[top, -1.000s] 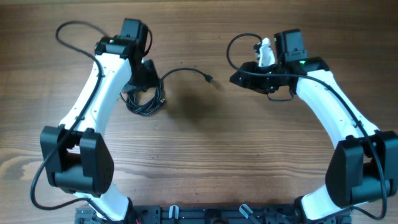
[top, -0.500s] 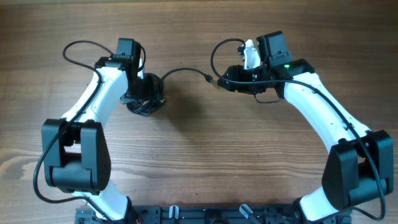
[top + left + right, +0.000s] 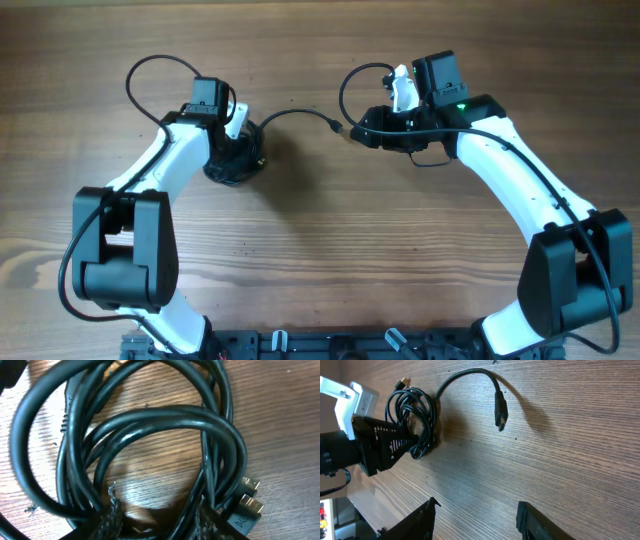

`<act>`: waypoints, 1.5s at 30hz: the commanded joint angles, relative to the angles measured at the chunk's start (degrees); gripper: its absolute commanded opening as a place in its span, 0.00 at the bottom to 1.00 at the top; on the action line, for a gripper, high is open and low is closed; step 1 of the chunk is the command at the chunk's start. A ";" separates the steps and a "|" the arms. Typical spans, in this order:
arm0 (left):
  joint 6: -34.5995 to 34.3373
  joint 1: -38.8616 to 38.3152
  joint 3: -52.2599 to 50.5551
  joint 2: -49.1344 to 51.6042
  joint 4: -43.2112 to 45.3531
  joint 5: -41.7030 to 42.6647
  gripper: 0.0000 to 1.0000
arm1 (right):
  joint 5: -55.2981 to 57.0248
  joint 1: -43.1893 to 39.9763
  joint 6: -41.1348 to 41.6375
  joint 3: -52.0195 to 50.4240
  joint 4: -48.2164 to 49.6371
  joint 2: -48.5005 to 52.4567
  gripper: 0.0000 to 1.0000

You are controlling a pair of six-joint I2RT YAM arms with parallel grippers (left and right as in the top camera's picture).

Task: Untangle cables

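Note:
The cables (image 3: 226, 172) lie as a small coil of black cords on the wood, left of centre. One strand arcs right to a black plug (image 3: 337, 126). My left gripper (image 3: 240, 150) is down on the coil. In the left wrist view its fingers (image 3: 157, 522) are apart and straddle strands of the coil (image 3: 165, 415), with bare wood between them and gold-tipped plugs (image 3: 250, 502) at the right. My right gripper (image 3: 358, 133) is open and empty just right of the loose plug. In the right wrist view its fingers (image 3: 477, 520) hang above bare wood, with the plug (image 3: 501, 410) and coil (image 3: 415, 415) beyond.
The thicker black wires of the arms loop over the table behind each wrist, the left one (image 3: 150, 68) and the right one (image 3: 350, 85). The arm bases and a black rail (image 3: 320, 345) sit at the front edge.
My left gripper turned and settled onto the coil. My right arm moved left toward the loose plug a second ago, then stayed still.

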 commanded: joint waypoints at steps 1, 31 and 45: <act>2.03 0.13 -1.97 0.50 0.13 0.24 0.47 | 0.61 0.24 -0.94 0.26 -0.07 -0.55 0.54; -82.12 -0.57 10.16 -10.99 12.57 18.80 0.04 | -11.45 0.24 2.56 0.28 10.10 -0.55 0.54; -127.54 -0.61 10.16 -11.80 14.36 35.04 0.04 | -11.45 6.49 10.67 0.28 28.00 -0.55 0.48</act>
